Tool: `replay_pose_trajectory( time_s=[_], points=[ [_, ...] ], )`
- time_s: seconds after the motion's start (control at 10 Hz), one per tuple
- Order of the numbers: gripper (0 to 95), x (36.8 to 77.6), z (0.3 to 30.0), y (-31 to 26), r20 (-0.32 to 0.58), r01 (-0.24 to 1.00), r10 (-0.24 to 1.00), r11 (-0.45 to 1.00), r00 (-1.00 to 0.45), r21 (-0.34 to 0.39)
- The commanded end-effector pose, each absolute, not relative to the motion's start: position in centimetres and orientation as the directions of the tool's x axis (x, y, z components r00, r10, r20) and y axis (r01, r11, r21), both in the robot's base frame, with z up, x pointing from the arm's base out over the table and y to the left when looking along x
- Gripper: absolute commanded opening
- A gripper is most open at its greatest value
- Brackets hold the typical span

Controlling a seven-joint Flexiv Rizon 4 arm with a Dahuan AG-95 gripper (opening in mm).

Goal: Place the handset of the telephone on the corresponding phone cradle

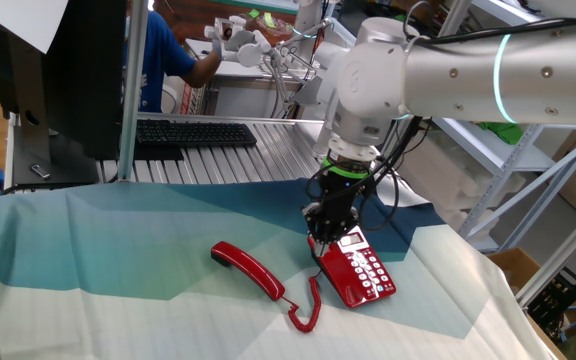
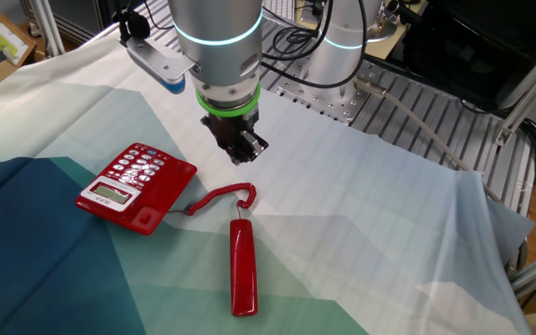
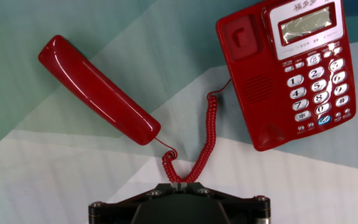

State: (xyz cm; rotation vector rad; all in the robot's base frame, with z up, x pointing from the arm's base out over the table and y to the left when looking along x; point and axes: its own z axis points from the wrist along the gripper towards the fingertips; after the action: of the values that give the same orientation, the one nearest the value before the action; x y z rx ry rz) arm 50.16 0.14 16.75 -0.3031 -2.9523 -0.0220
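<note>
Hovering above the cloth with nothing in its grasp, the gripper (image 2: 243, 147) hangs over the coiled cord (image 2: 221, 196), between the telephone (image 2: 136, 186) and the handset (image 2: 242, 268). Its fingers look drawn close together in the other fixed view; in the hand view they show at the bottom edge, fingertips together at the middle.

The handset lies flat on the teal and white tablecloth (image 2: 361, 233), off the phone and apart from it. In the hand view it lies on a diagonal at the upper left, its lower end nearest the cord's curl. The cord runs from that end, loops just in front of the gripper body, then climbs to the left side of the telephone base.

The telephone sits to the right in the hand view, face up, white number buttons (image 3: 319, 87) and a small display panel (image 3: 307, 23) on its right part. The phone cradle (image 3: 253, 81), the long recessed red strip down the base's left side, lies bare with nothing resting in it.

In one fixed view, a black keyboard (image 1: 193, 132) rests on the slatted metal table (image 1: 258, 160) at the far side, well apart from the phone.
</note>
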Motion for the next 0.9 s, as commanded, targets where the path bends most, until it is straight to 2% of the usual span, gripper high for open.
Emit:
replay_pose_trajectory(
  time_s=[0.1,0.4,0.9],
  points=[
    [0.0,50.2,16.5,0.6,0.153,0.197,0.195,0.98,-0.969,0.002],
    [0.0,50.8,16.1,2.5,0.114,0.191,0.191,0.982,-0.975,-0.007],
    [0.0,53.0,15.9,4.5,0.118,0.158,0.158,0.987,-0.98,-0.01]
  ],
)
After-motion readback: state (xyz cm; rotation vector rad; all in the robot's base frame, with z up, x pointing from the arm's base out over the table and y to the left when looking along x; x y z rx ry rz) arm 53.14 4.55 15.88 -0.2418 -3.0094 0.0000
